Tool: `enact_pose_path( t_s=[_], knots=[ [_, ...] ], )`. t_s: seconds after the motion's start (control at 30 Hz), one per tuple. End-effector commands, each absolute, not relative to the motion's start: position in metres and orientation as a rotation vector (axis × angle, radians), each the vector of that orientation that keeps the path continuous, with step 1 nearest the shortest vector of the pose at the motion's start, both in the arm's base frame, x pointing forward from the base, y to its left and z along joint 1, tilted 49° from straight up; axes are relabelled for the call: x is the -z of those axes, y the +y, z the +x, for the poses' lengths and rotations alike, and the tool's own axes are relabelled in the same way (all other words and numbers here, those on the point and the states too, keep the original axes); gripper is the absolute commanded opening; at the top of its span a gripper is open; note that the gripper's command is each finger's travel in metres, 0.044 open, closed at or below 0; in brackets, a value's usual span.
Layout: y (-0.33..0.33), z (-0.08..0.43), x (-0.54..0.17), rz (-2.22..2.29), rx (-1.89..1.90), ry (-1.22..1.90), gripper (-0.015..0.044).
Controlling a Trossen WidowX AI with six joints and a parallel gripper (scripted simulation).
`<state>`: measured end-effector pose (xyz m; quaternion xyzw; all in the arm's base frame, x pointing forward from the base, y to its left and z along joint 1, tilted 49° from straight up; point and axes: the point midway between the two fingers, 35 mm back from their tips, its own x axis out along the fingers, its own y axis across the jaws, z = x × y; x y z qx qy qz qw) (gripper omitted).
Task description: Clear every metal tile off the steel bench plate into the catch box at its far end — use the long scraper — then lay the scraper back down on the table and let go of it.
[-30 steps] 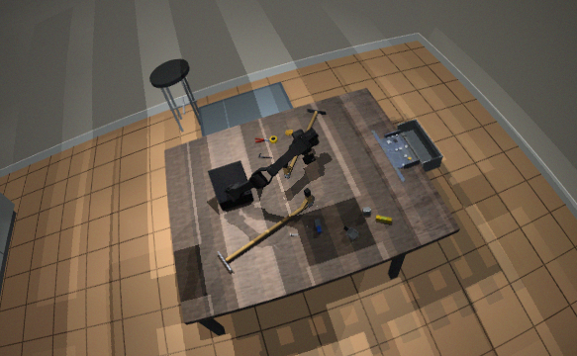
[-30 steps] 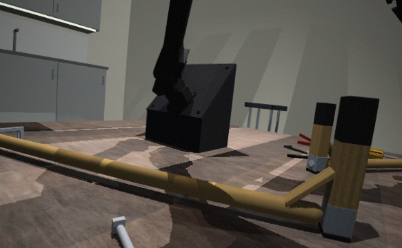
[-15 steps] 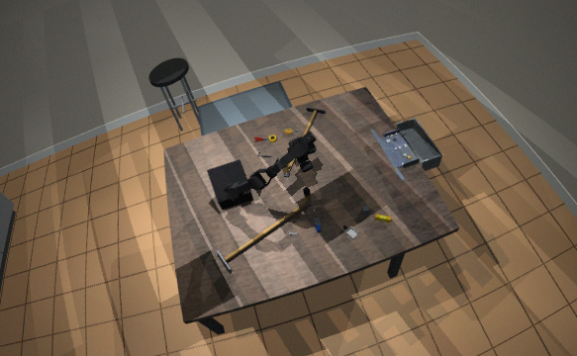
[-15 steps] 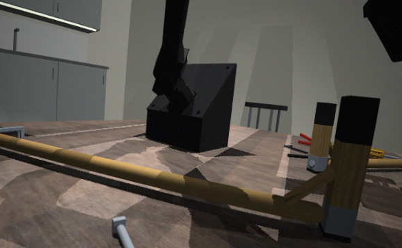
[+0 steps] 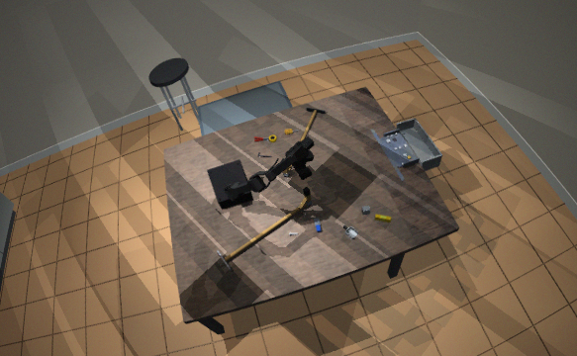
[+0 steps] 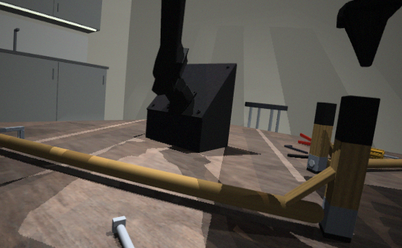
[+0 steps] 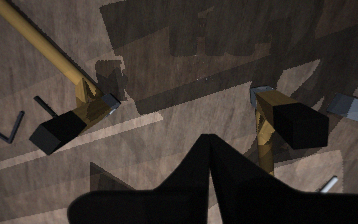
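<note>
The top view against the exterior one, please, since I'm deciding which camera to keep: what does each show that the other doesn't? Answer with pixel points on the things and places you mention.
Only top: the catch box [image 5: 431, 165], the bench plate with tiles, and a yellow cylinder [image 5: 383, 218].

Only exterior: a grey cabinet run with a tap [image 6: 15, 39].

Both: the black base block [image 5: 229, 173] [image 6: 173, 125], two long-handled tools and the gripper [image 5: 308, 174] [image 6: 365, 65].
</note>
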<state>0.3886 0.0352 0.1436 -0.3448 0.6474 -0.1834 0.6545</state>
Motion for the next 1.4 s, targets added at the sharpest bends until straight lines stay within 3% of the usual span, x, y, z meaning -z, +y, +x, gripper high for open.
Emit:
enact_pose_path(
  t_s=[0.0, 1.37],
  knots=[
    [0.022, 0.38, -0.155, -0.847, 0.448, 1.489, 0.0],
    [-0.039, 0.385, -0.105, -0.842, 0.482, 1.506, 0.0]
  ],
)
